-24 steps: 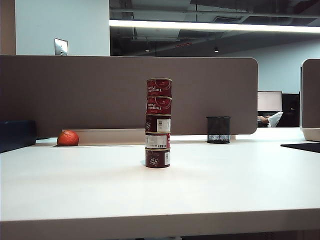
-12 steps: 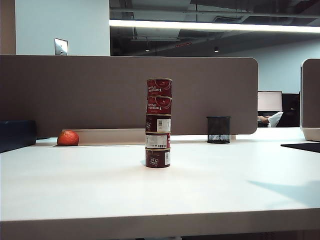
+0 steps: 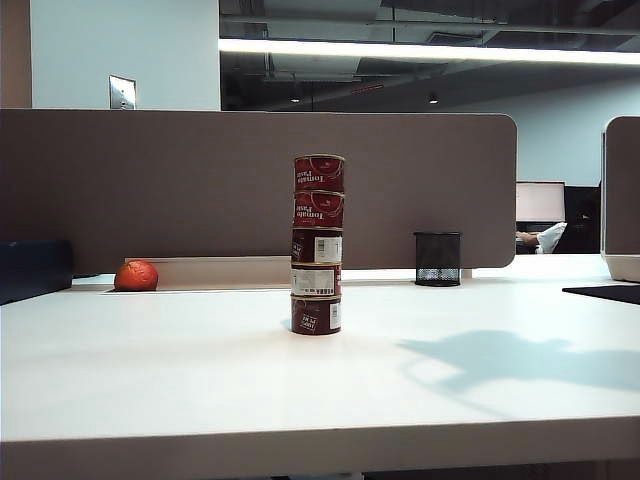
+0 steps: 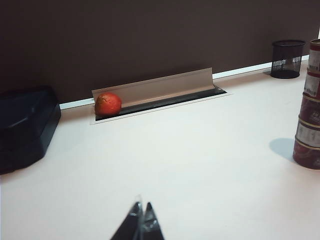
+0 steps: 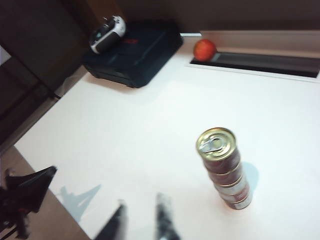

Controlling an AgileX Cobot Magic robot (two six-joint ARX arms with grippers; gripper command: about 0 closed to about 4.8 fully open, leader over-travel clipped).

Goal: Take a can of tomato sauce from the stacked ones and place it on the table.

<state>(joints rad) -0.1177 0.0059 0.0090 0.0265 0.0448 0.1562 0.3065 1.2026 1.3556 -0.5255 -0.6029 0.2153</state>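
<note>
The white table point(image 3: 200, 370) now carries a broad arm shadow on its right that was absent a second ago: the approach has begun. The stack of tomato paste tins point(image 3: 317, 245) stands intact, top can point(image 5: 218, 148) untouched. The right gripper point(image 5: 141, 220) hovers above, jaws parted; the left gripper point(image 4: 141, 226) rests clenched, well apart.

White table point(image 3: 180, 370): tin stack point(image 3: 317, 244) at centre; mesh cup point(image 3: 437, 259) at 2 o'clock; red fruit point(image 3: 136, 276) at 10 o'clock; dark case point(image 3: 35, 268) at 9 o'clock edge.
</note>
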